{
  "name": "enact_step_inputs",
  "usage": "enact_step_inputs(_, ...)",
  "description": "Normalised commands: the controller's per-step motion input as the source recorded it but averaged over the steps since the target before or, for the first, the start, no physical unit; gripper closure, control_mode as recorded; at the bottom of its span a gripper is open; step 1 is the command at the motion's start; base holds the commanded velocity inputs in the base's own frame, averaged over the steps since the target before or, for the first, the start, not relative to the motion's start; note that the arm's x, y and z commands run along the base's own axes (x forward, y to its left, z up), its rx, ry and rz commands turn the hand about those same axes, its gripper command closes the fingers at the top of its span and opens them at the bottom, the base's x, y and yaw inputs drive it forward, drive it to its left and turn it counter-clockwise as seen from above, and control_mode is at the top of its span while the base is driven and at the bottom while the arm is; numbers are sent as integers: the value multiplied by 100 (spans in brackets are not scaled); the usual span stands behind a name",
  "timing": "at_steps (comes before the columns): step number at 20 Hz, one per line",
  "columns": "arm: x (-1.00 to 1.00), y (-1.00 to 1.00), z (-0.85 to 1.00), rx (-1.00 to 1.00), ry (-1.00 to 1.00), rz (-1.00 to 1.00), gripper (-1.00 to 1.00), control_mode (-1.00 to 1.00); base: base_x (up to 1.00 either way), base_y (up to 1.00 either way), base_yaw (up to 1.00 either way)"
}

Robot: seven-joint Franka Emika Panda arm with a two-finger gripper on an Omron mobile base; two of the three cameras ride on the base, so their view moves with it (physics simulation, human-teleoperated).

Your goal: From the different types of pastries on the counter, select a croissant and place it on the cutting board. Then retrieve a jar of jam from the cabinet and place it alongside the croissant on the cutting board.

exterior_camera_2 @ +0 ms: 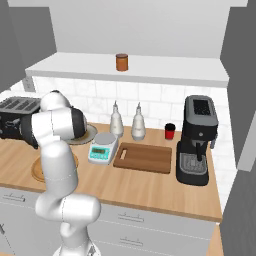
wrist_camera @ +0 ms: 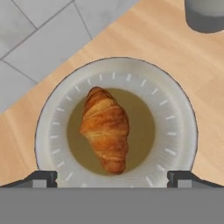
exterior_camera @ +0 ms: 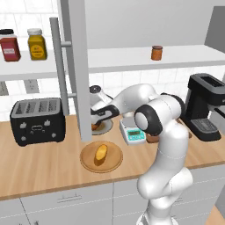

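The hand (wrist_camera: 112, 177) hangs spread wide and released over the croissant (wrist_camera: 106, 129), which lies on a grey plate (wrist_camera: 177, 127) on the bench (exterior_camera: 39, 165), probably untouched; the cutting board (exterior_camera_2: 143, 157) lies well right.

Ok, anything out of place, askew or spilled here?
Nothing stands out. The croissant lies whole on its grey plate, the loaf on its wooden plate, the cutting board bare, and the tool open above the croissant.
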Motion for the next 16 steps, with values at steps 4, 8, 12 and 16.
enact_step_inputs(4, 0, -12, 0, 0, 0, 3, -100, -100, 0, 0, 0)
enact_step_inputs(8, 0, -18, -6, 0, 0, 9, -100, -100, 0, 0, 0)
enact_step_inputs(12, 0, -13, -18, 0, -1, 7, -100, -100, 0, 0, 0)
enact_step_inputs(16, 0, -8, -14, 0, -5, 5, -100, -100, 0, 0, 0)
